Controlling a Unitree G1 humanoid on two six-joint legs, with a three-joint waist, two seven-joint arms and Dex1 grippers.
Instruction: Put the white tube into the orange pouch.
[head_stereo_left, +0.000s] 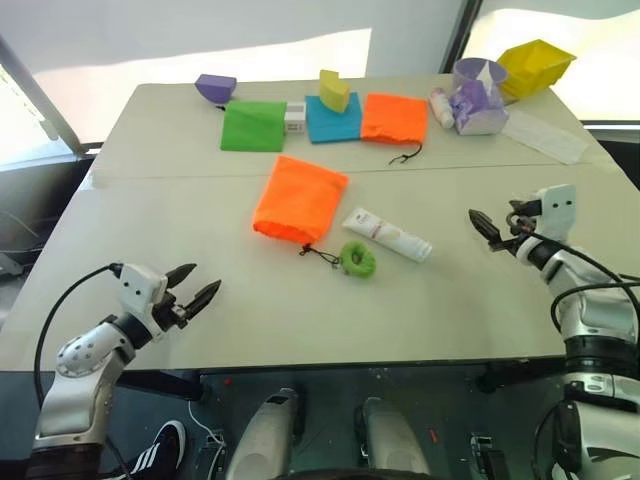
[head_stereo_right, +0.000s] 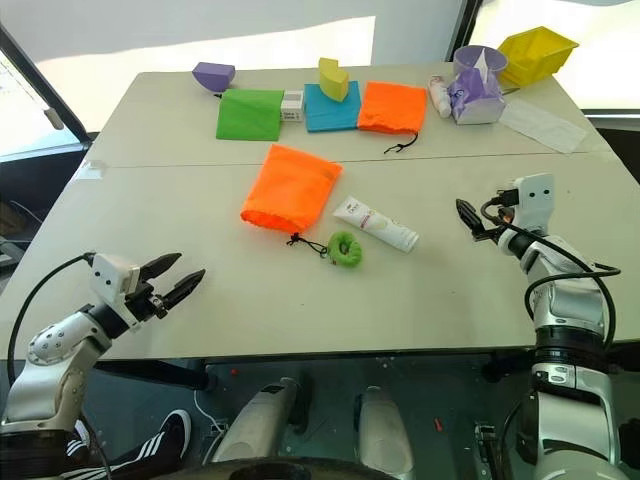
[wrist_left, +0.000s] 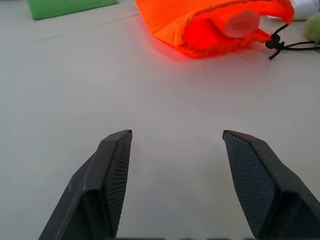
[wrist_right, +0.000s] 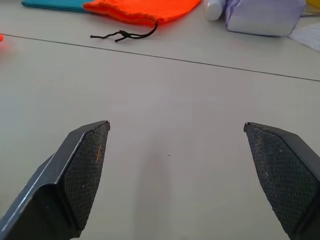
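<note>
At lower left of the head view I saw my left gripper (head_stereo_left: 198, 284) hovering over the table (head_stereo_left: 150, 200) with its fingers apart and nothing between them. Just left of frame centre lay the orange pouch (head_stereo_left: 298, 198), its cord running to the green ring. Immediately right of it, the white tube (head_stereo_left: 387, 234) lay flat at a slant, close to the ring. At right, my right gripper (head_stereo_left: 486, 228) stood wide and empty.
</note>
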